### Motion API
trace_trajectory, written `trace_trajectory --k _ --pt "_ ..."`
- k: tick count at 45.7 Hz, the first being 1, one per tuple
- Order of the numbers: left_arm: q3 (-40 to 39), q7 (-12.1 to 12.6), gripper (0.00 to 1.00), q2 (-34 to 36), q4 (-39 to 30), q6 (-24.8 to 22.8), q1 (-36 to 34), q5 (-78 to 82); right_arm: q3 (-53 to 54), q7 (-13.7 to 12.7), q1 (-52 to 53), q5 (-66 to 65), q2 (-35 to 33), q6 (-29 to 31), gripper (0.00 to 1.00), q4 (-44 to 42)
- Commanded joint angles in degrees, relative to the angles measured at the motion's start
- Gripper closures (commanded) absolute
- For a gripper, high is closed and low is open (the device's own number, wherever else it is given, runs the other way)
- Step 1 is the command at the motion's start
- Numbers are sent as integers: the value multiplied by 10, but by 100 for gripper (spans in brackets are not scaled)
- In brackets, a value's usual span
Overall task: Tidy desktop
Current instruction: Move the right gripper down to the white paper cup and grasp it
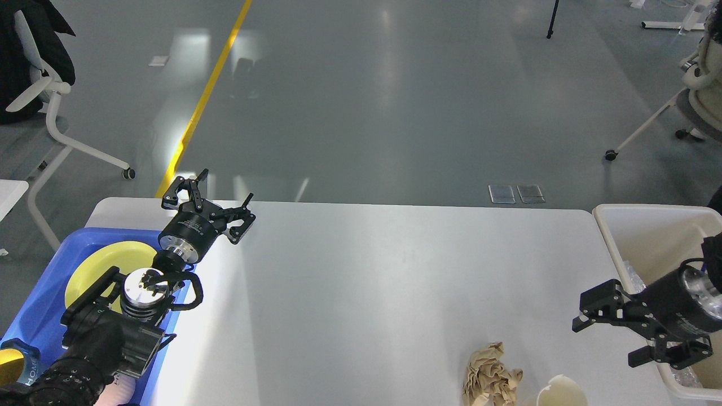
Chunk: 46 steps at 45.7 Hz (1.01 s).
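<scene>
The white desktop [361,282] fills the lower half of the head view. My left gripper [211,200] is open and empty, held above the desktop's far left corner, just right of the blue tray [39,307]. My right gripper [612,330] is open and empty at the desktop's right edge, in front of the cream-white bin [648,225]. A crumpled piece of brown paper [489,375] lies on the desktop near the front edge, left of and below the right gripper. A cream-white rounded object [561,392] sits beside it, cut off by the frame's bottom.
The blue tray holds a yellow plate [101,265], partly hidden by my left arm. A blue and yellow object [14,361] is at the tray's near corner. The bin holds clear crumpled plastic [634,279]. Office chairs stand on the floor far left and far right.
</scene>
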Motion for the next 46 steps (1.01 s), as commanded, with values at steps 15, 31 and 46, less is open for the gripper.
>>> trace_trajectory --k 15,31,46 --pt "0 0 3 0 0 0 0 0 239 1 -279 -19 -45 -23 0 -8" --pt "1 0 3 0 0 0 0 0 306 4 -379 -44 -51 -22 0 -48" --pt "1 0 3 0 0 0 0 0 363 14 -452 -44 -61 -21 3 -73"
